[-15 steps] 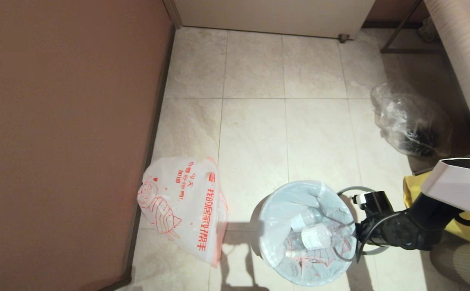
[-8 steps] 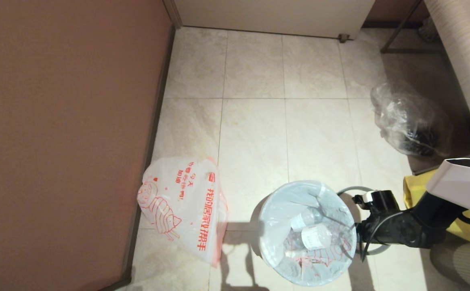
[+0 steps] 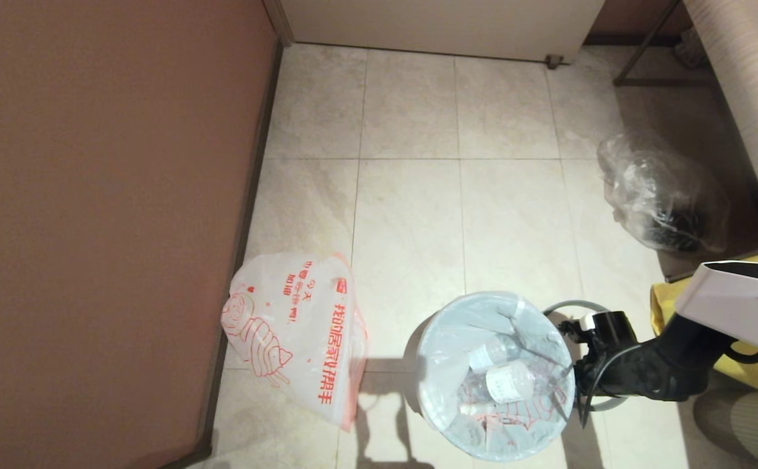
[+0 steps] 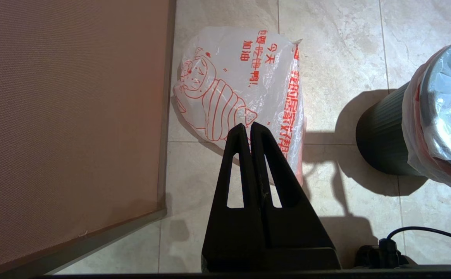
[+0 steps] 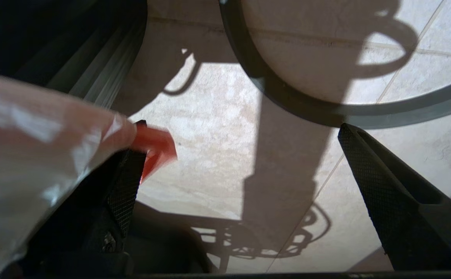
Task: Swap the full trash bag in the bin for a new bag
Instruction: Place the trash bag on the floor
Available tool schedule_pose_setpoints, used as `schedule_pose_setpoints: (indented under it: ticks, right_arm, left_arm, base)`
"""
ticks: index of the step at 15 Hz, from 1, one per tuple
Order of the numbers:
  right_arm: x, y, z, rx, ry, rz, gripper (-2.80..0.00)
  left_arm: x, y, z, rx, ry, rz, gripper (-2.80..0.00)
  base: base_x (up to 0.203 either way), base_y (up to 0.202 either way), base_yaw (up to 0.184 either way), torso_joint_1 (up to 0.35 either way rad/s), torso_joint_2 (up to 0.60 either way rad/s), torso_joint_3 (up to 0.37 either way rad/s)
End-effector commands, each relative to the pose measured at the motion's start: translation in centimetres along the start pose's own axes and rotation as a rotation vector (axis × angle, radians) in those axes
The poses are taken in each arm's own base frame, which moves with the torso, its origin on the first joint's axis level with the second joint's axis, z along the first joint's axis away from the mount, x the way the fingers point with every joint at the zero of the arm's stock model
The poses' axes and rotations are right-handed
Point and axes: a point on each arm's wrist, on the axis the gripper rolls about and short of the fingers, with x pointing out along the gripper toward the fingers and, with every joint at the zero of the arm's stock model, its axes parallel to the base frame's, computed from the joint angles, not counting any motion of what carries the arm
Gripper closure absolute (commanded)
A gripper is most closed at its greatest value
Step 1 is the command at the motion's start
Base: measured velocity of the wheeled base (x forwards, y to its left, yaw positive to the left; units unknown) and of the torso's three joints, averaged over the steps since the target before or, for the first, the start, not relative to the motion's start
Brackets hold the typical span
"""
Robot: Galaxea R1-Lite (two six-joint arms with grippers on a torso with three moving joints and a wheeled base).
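**Right gripper spread wide at the bin's rim**

The right gripper point(image 5: 241, 151) has its jaws wide apart, gripping nothing; one finger lies under the overhanging film of the full trash bag point(image 3: 496, 378), probably lining up to pinch that edge. The bottle-filled bag sits in the bin point(image 4: 380, 147) at lower centre of the head view, with the grey ring rim point(image 3: 571, 306) on the floor beside it. The new bag point(image 3: 297, 326) lies at lower left, ready. The left gripper point(image 4: 250, 130), pressed shut and empty, hangs parked above it.

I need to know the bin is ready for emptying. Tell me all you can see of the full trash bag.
The full trash bag is thin, see-through white plastic with red print, lining the bin, its top folded over the rim. Clear bottles lie inside. A red-edged flap hangs against one of the fingers of the open right gripper.
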Motion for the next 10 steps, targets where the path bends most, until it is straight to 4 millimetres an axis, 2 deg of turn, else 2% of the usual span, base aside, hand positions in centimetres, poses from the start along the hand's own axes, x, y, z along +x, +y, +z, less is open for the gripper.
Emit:
schedule_pose_setpoints:
  ticks: [1, 5, 10]
  right_arm:
    - [0.9, 0.0, -0.1, -0.002, 0.004, -0.004, -2.8]
    - [1.3, -0.5, 0.7, 0.009, -0.062, -0.2, -2.8]
    - [-0.2, -0.4, 0.1, 0.025, -0.066, -0.245, -2.8]
  left_arm:
    - [0.0, 0.0, 0.0, -0.001, -0.001, 0.0, 0.0]
    - [0.0, 0.0, 0.0, -0.001, -0.001, 0.0, 0.0]
    - [0.0, 0.0, 0.0, -0.001, 0.0, 0.0, 0.0]
  base:
    - [0.0, 0.0, 0.0, 0.0, 0.0, 0.0]
    - [0.0, 0.0, 0.0, 0.0, 0.0, 0.0]
    - [0.0, 0.0, 0.0, 0.0, 0.0, 0.0]
